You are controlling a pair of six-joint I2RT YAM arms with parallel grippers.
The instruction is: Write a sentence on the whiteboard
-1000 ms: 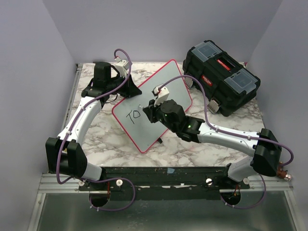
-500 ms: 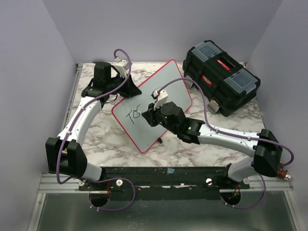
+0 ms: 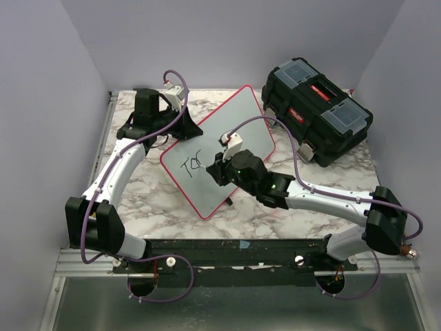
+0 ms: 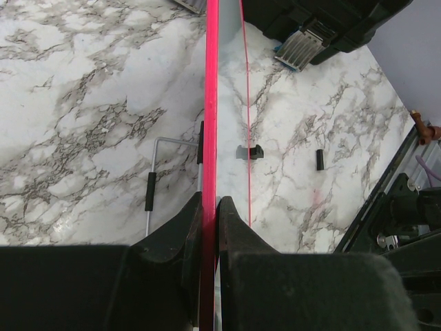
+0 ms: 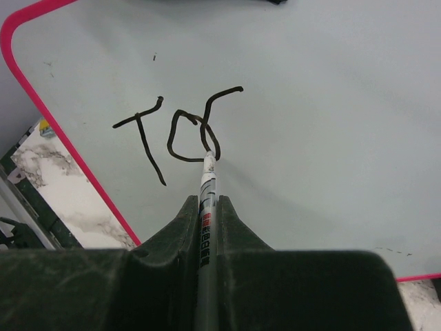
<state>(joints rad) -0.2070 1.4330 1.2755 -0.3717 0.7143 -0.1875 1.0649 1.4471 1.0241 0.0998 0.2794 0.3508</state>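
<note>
Left hand [image 4: 209, 203] closed on whiteboard [image 3: 238, 110] rim, to steady it against pen pressure; right hand [image 5: 207, 201] grips marker [image 5: 207, 172], tip touching unfinished sentence [image 5: 186, 134]

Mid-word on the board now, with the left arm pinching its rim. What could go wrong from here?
1. The left end effector grips the whiteboard only by its thin red rim; marker pressure may pivot or slip it.
2. The third letter of the sentence already crosses the "o", so further letters may crowd and become illegible.
3. The marker sits in a narrow pinch of the right end effector; it might twist.
</note>
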